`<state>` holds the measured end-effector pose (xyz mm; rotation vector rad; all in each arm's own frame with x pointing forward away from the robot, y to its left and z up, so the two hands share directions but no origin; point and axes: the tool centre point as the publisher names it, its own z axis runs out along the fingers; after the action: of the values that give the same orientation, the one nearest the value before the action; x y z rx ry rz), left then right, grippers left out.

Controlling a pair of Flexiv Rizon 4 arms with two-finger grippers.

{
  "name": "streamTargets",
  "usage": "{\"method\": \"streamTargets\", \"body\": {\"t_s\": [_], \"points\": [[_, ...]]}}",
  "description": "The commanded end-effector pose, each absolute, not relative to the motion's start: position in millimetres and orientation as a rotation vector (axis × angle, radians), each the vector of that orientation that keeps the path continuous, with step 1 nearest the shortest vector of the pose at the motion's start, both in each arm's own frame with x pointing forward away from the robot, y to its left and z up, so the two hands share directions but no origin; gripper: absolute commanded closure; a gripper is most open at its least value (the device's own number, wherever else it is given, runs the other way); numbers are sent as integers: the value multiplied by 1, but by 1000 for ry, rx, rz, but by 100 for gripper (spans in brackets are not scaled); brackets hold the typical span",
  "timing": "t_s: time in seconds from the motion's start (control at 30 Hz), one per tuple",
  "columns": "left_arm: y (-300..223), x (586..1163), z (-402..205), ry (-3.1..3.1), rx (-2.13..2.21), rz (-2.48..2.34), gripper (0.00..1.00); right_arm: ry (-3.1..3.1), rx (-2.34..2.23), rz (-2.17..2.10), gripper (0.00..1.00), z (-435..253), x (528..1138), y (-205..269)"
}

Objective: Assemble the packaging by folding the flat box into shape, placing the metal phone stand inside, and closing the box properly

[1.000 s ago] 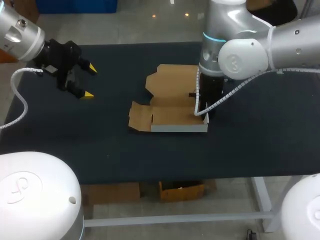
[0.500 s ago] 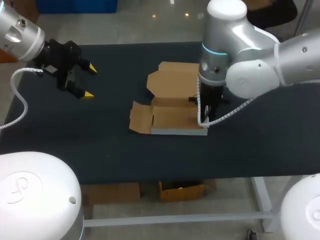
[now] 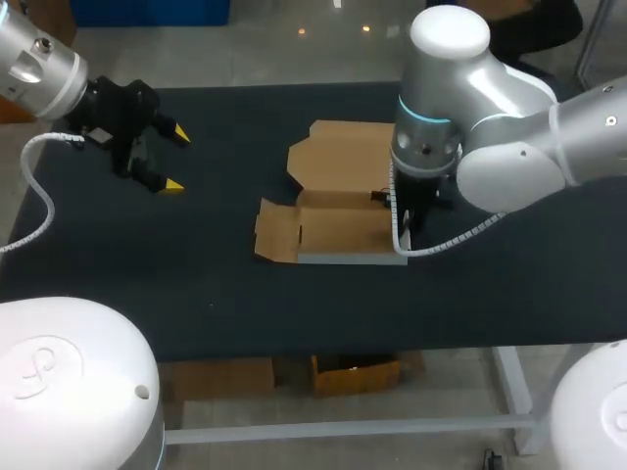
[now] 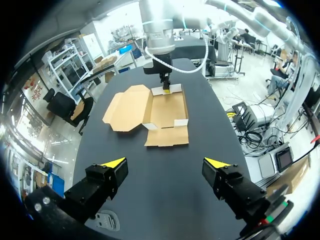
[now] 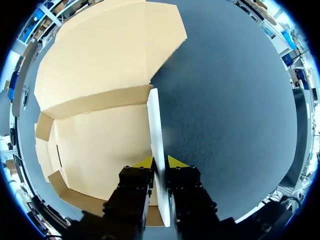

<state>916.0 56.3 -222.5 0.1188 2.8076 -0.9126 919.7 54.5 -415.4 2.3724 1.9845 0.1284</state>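
The cardboard box [image 3: 338,196] lies open and partly folded in the middle of the black table, brown inside face up, with its lid panel at the far side. My right gripper [image 5: 160,162] is shut on the box's white right side flap [image 5: 156,125], which stands upright between its yellow tips. In the head view the right wrist [image 3: 421,162] hides that gripper. My left gripper [image 3: 176,160] hangs open over the table's far left, well away from the box [image 4: 155,112], with nothing between its fingers. The metal phone stand shows on the table at the lower left of the left wrist view.
A short brown flap [image 3: 276,230] lies flat at the box's left end. A low white front wall [image 3: 348,258] runs along the box's near side. Bare black table [image 3: 196,274] surrounds the box.
My right arm's upper links have swung to the right and its wrist has turned, with the gripper staying on the side flap. The left arm has not moved.
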Motion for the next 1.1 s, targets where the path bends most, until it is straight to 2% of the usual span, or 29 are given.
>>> {"method": "streamTargets", "body": {"t_s": [0.03,0.27,0.83,0.97,1.1], "points": [[56,916,-222,2808,119,-910,0,1976,2361,161,87,-415,917,53],[56,916,-222,2808,119,-910,0,2019,2338,169,84,-416,921,53],[56,916,-222,2808,119,-910,0,2091,2388,103,86,-419,926,54],[56,916,-222,2808,119,-910,0,2091,2386,90,91,-417,926,55],[56,916,-222,2808,119,-910,0,2095,2368,68,100,-416,925,56]]}}
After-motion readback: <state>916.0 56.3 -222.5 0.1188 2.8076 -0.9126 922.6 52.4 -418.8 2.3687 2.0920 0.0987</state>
